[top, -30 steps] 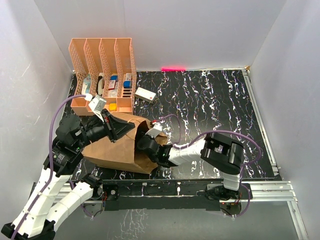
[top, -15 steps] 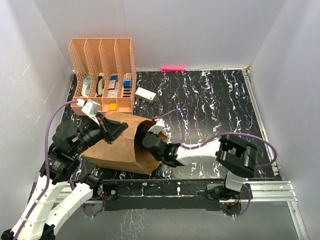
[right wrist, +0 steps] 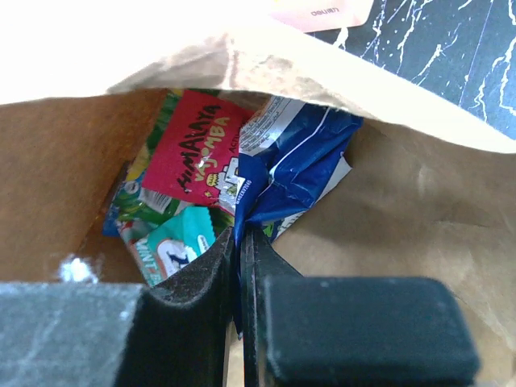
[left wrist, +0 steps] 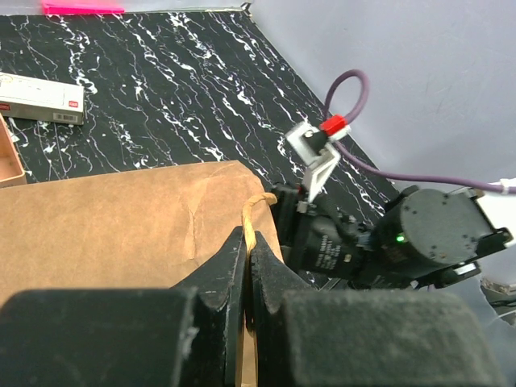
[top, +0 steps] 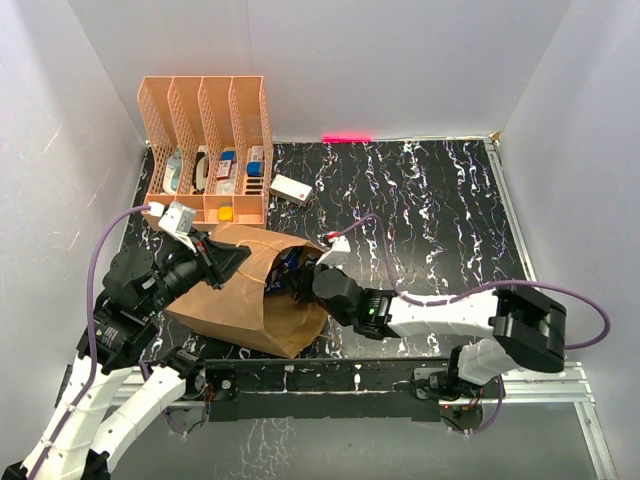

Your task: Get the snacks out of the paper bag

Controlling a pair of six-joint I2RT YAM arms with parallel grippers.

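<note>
From above, the paper bag (top: 235,300) lies on its side at the table's (top: 430,200) near-left edge. An orange rack (top: 205,140) and a white box (top: 291,189) stand behind it, with open marble to the right.

Left wrist: my left gripper (left wrist: 246,254) pinches the bag's handle (left wrist: 251,211), and my right arm is close ahead.

Right wrist: my right gripper (right wrist: 239,242), inside the bag's mouth, clamps a dark blue chip bag (right wrist: 298,161). A pink-red packet (right wrist: 193,153) and a teal packet (right wrist: 177,246) crowd its left.

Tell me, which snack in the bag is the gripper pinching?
The dark blue chip bag: the right gripper is shut on its edge. The pink-red packet and the teal packet lie deeper in the paper bag, not gripped.
</note>
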